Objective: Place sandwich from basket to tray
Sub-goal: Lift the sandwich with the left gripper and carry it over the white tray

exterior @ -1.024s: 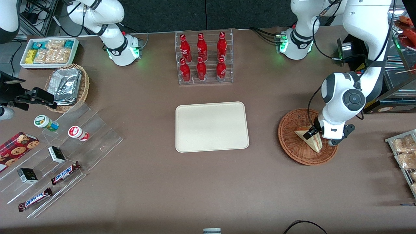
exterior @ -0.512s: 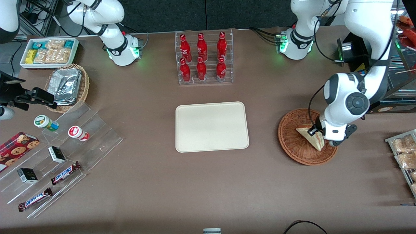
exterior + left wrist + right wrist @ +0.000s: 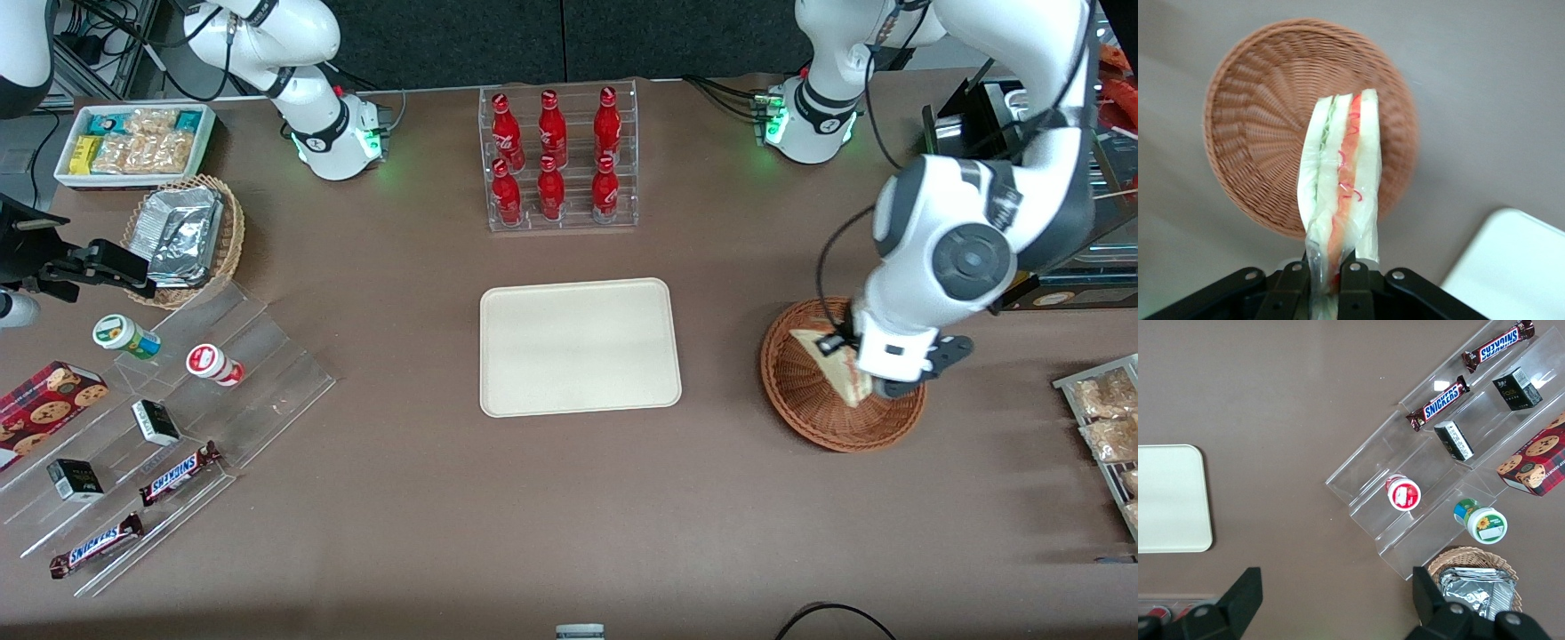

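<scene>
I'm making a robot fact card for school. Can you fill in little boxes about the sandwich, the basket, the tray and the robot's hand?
sandwich: wrapped triangle, pinched at one end, lifted above the basket
basket: round reddish-brown wicker, nothing else seen in it
tray: cream rectangle, nothing on it, lies toward the parked arm's end from the basket
gripper: left arm's, over the basket, shut on the sandwich
task step: sandwich picked up, not yet on the tray

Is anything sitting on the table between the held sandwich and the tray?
Nothing visible. The gripper, above the basket, is shut on the sandwich, and only bare table lies between basket and tray.
</scene>
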